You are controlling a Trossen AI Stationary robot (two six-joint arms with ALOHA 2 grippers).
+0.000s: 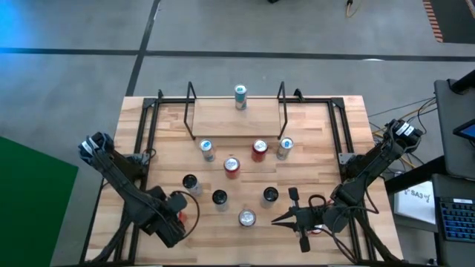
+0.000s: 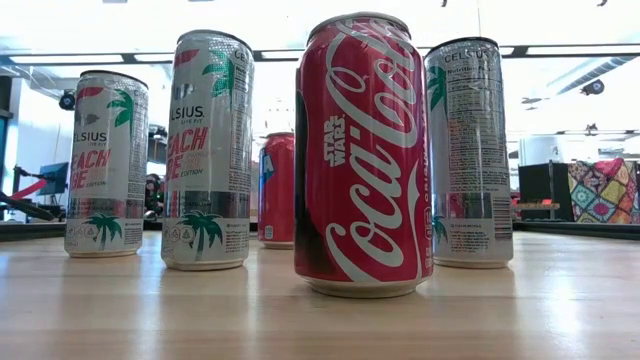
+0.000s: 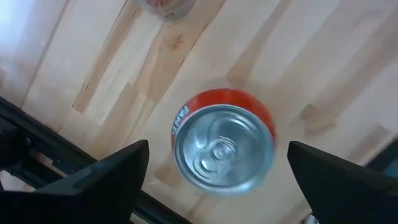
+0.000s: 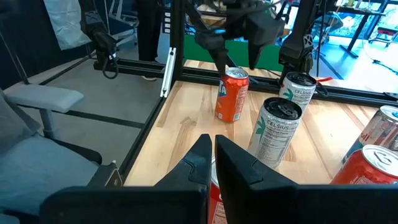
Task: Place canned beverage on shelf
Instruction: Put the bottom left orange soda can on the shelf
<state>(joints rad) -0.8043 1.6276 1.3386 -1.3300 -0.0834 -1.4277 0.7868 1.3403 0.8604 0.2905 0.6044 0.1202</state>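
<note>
Left gripper (image 3: 211, 180) open, fingers straddling orange can (image 3: 222, 142) at table's near-left edge. To grip well: centre the can, close on mid-body, keep upright. Shelf (image 1: 237, 116) far centre, one Celsius can (image 1: 240, 96) at its rear edge. Right gripper (image 4: 213, 163) closed, idle near-right.

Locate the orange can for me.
In the high view's lower left, the orange can stands upright on the table beside the black side frame, directly under the open left tool.
</note>
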